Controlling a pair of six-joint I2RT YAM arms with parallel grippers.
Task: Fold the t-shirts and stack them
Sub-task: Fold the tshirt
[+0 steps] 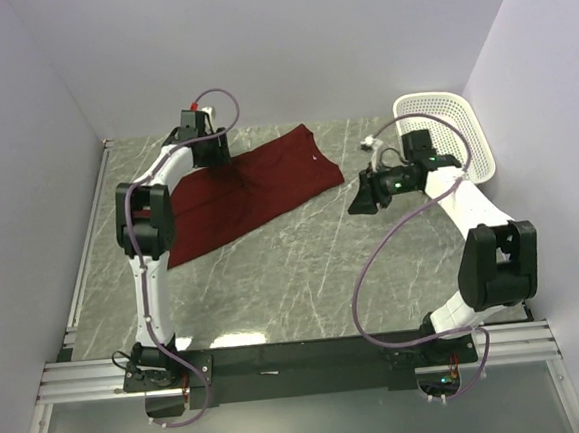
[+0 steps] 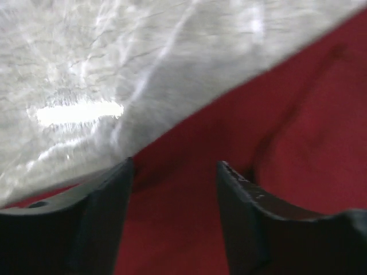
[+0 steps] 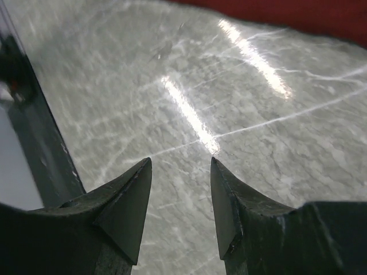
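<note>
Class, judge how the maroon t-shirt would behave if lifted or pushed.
Probably floppy: the t-shirt lies flat with soft creases, so it would drape. Likely light, being thin cloth. Pushed, it would probably bunch, not slide.

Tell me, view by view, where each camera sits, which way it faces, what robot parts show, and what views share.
Top external: above and behind the robot, looking down at the table, t-shirt and basket; left arm and right arm show.
Left wrist: on the left arm, looking past its open left pincer at the t-shirt's edge.
Right wrist: on the right arm, looking past its open right pincer at bare table.
Shared: the t-shirt appears in all three.
</note>
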